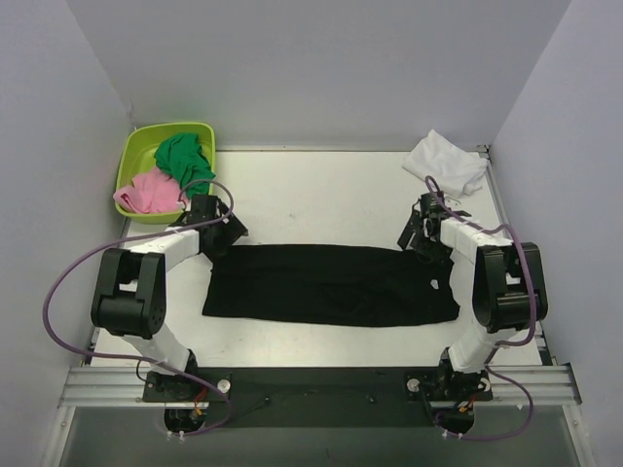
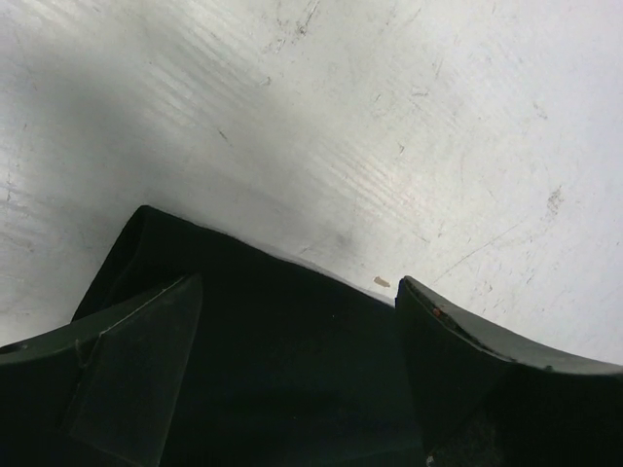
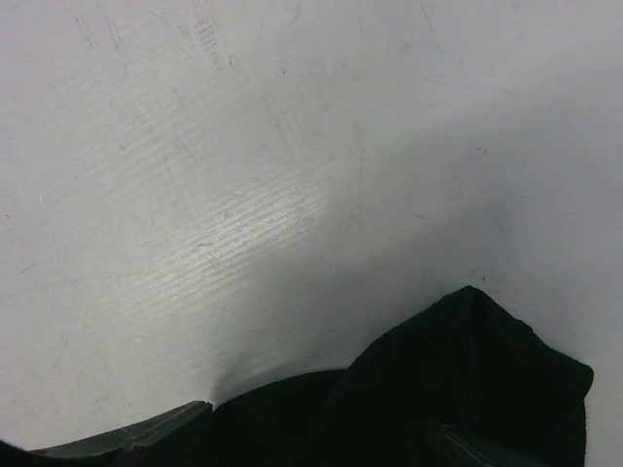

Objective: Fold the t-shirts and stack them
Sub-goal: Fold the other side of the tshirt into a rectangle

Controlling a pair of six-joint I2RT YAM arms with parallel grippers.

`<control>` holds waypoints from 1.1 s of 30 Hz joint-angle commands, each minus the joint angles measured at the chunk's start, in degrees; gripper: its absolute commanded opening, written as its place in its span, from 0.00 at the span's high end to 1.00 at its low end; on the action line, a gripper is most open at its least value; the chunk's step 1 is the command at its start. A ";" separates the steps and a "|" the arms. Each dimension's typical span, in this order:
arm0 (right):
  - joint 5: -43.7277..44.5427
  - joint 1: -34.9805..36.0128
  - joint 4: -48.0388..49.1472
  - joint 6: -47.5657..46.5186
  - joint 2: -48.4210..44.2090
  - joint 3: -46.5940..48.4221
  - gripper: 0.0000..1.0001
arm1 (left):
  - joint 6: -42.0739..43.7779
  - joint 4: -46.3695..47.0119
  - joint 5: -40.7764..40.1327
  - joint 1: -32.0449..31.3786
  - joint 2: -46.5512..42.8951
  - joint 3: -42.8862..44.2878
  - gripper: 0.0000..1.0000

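Note:
The black t-shirt (image 1: 331, 284) lies flat across the middle of the table as a long folded band. My left gripper (image 1: 226, 233) is at its far left corner. In the left wrist view the left gripper (image 2: 300, 292) is open, its fingers wide apart over the shirt's edge (image 2: 292, 370). My right gripper (image 1: 417, 238) is at the far right corner. In the right wrist view the right gripper (image 3: 321, 428) is open, with a raised bump of black cloth (image 3: 458, 370) between its fingers. The white t-shirt (image 1: 446, 161) lies roughly folded at the back right corner.
A lime-green tub (image 1: 136, 146) stands at the back left, holding a green cloth (image 1: 183, 158) and a pink cloth (image 1: 148, 193). Grey walls close in the table at the back and on both sides.

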 commanded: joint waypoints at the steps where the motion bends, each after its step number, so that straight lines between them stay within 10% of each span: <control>1: 4.33 0.69 -0.54 -2.56 -5.02 0.13 0.20 | 1.24 -7.00 -1.90 0.08 -4.69 2.00 0.09; 13: 7.86 15.98 -6.25 -3.89 -19.52 0.66 0.17 | 3.62 -16.59 -0.15 -4.84 -24.12 -0.36 0.09; 33: 10.58 24.78 -7.66 -0.90 -28.15 -6.28 0.17 | 1.68 -24.06 -9.11 -14.86 -22.81 -4.94 0.11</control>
